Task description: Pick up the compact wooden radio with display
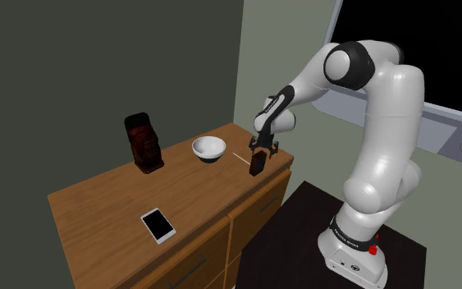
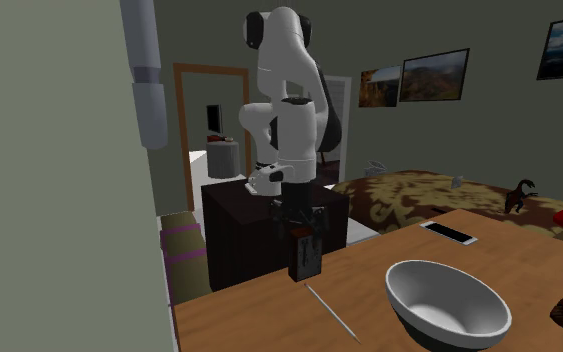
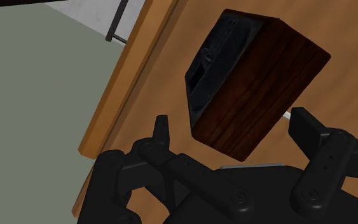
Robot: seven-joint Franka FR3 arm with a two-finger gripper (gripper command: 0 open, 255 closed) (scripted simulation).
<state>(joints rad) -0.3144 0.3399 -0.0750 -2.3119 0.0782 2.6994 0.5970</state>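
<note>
The radio (image 1: pixel 258 165) is a small dark wooden box with a black front panel. It stands upright on the wooden dresser (image 1: pixel 106 205), close to the edge nearest the arm. My gripper (image 1: pixel 263 149) hangs just above it, pointing down. In the second exterior view the gripper (image 2: pixel 300 222) is right over the radio (image 2: pixel 305 256). In the wrist view the radio (image 3: pixel 254 83) lies between the two fingers of the gripper (image 3: pixel 233 125). The fingers stand open, with a gap on each side of the box.
On the dresser stand a white bowl (image 1: pixel 208 149), a dark carved head (image 1: pixel 144 144) toward the wall, and a white phone (image 1: pixel 157 224) near the front. A thin stick (image 2: pixel 331 312) lies between radio and bowl. The dresser edge (image 3: pixel 117 95) runs close beside the radio.
</note>
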